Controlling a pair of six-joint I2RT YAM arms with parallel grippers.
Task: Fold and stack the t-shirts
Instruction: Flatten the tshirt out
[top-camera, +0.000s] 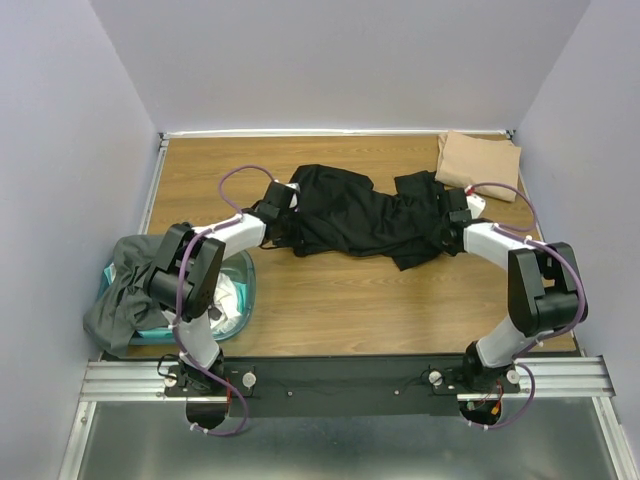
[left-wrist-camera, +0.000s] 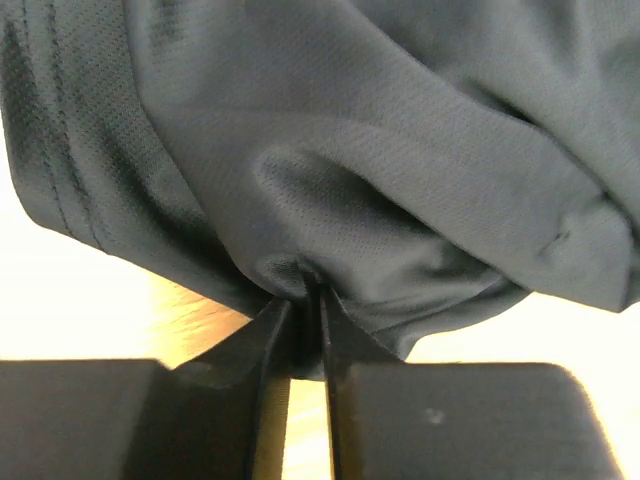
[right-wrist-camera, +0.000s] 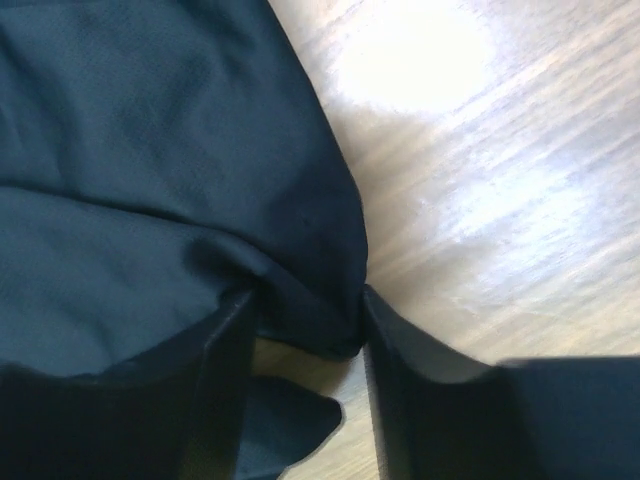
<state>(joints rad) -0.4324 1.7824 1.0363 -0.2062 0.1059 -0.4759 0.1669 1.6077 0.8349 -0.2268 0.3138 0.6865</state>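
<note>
A black t-shirt (top-camera: 350, 215) lies crumpled across the middle of the wooden table (top-camera: 340, 300). My left gripper (top-camera: 281, 203) is at its left end and is shut on a pinch of the black cloth (left-wrist-camera: 400, 150), with the jaws nearly together (left-wrist-camera: 305, 290). My right gripper (top-camera: 455, 208) is at its right end. Its jaws (right-wrist-camera: 308, 310) stand a little apart with a thick fold of the black cloth (right-wrist-camera: 150, 150) bunched between them. A folded tan-beige t-shirt (top-camera: 478, 165) lies at the back right corner.
A teal tub (top-camera: 243, 290) stands at the near left, with a dark grey shirt (top-camera: 125, 295) draped over its left side and white cloth (top-camera: 228, 300) inside. Lilac walls close in the table on three sides.
</note>
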